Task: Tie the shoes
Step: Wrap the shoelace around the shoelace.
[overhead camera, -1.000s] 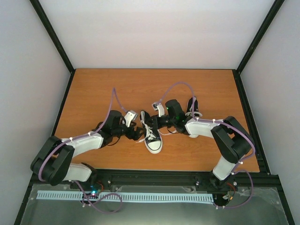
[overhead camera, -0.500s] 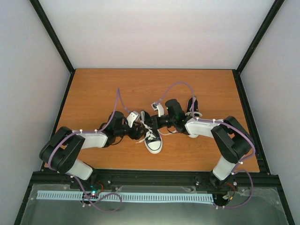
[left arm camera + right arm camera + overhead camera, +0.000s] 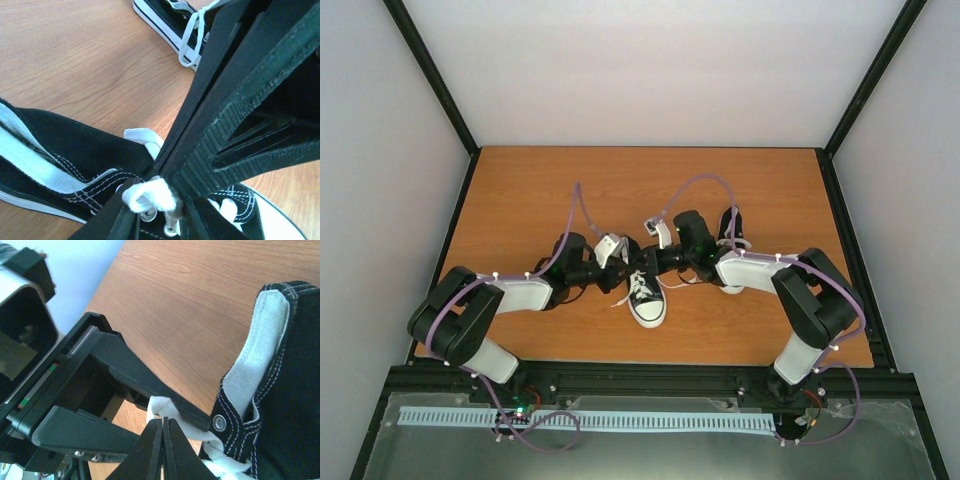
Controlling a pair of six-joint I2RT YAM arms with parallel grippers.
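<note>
Reaching in from the left of the top view, the left end effector (image 3: 623, 268) has swung up to the small black canvas sneaker with a white toe cap (image 3: 646, 298), mid-frame on the brown wooden tabletop (image 3: 520, 190). Its jaws have narrowed around a bunched white lace (image 3: 149, 196). The right end effector (image 3: 162, 426) is closed tight against that lace. Both now meet there, probably ready to pull a knot.

white-and-black left arm (image 3: 510, 295) and right arm (image 3: 760, 272) reach inward; black two-finger left gripper (image 3: 167, 187) pinches a white lace (image 3: 149, 196), right gripper (image 3: 163, 422) fully closed.
</note>
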